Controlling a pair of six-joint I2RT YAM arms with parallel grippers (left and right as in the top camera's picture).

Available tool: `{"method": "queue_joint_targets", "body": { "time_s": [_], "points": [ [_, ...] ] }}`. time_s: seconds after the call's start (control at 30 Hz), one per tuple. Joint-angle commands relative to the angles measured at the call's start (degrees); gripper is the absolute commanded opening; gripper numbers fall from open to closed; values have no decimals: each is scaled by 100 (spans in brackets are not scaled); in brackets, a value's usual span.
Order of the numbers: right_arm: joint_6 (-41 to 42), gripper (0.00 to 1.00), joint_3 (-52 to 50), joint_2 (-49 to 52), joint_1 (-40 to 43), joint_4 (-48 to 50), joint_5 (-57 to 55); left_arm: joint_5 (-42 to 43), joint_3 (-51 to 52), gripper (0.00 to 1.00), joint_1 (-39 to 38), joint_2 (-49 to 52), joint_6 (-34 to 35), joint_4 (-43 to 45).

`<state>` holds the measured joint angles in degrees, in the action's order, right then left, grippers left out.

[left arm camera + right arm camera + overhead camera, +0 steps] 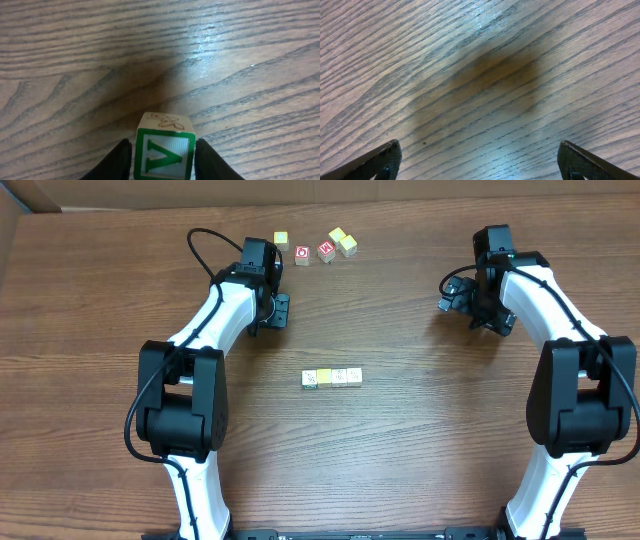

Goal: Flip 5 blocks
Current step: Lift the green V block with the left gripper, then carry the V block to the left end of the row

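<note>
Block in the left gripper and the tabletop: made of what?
The block looks like pale wood, matte, with a green printed letter face and an inked drawing on top. The table shows brown wood grain with a glossy glare patch; veneer or laminate, cannot tell which.

Light: bright, even, from above.
Glare: pale sheen on the surface (210, 45) at 1 o'clock in left wrist view, 12 o'clock in right.
Shadows: soft dark patch mid-frame in both wrist views.
Focus: overhead crisp.
</note>
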<state>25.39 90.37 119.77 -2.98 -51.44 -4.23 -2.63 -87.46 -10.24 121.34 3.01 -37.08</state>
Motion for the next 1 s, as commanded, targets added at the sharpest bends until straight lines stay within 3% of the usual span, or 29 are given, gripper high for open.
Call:
{"method": "queue_joint_targets", "body": {
  "time_s": [0.0, 0.23, 0.47, 0.67, 0.97],
  "points": [
    [-35, 100, 118, 4, 11, 20, 33, 79, 63, 32, 11, 44, 83, 114],
    [-35, 100, 118, 4, 11, 20, 33, 122, 9, 25, 9, 37, 85, 177],
    [-35, 100, 118, 4, 11, 20, 33, 122, -437, 21, 9, -184, 354, -592],
    [-35, 100, 118, 4, 11, 20, 33, 210, -457, 20, -7, -1488, 1438, -1709],
    [-35, 100, 118, 4, 11, 20, 33, 527, -452, 18, -380, -2826, 1867, -3213]
  ]
}}
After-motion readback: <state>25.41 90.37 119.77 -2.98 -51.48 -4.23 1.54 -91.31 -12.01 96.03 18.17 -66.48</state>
